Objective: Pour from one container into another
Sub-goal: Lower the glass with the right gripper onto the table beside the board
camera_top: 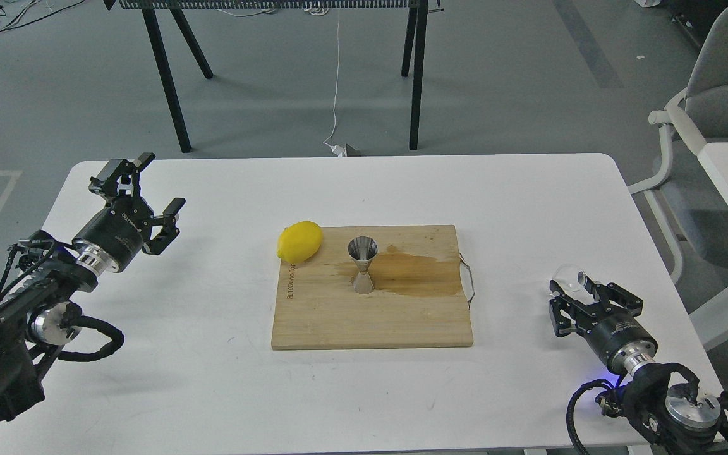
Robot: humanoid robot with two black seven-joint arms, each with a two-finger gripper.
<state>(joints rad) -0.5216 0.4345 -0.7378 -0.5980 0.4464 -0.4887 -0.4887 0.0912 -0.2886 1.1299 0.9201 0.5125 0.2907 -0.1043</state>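
- Most of the job looks either finished or not yet started, and we cannot say which: our bench [212, 379] carries everything, but nothing is being tipped at this moment.
- On the middle of the bench lies the board [339, 322], with a broad dark wet stain spreading right from the jigger's foot. We judge that liquid reached the wood here; whether it came from a pour we cannot tell.
- Our left gripper [149, 189] hovers over the bench's left part, well apart from the board, fingers spread wide and holding nothing.
- Our right gripper [576, 294] sits low over the bench's right part, well apart from the board. Its fingers stand apart around the cup's place; whether they press on the glass we cannot tell.
- At the board's far left corner rests the lemon [299, 241], untouched and no part of the pour.
- Upright near the board's centre stands the jigger [362, 264], mouth up; we cannot see whether anything is in it.
- Just at the right fingers' tips sits the cup [569, 278], clear and faint, on or just above the bench; it looks empty, though glass this small is hard to read.
- Left to do, if the pour is still owed: carry the cup across to the jigger and tip it over the mouth.
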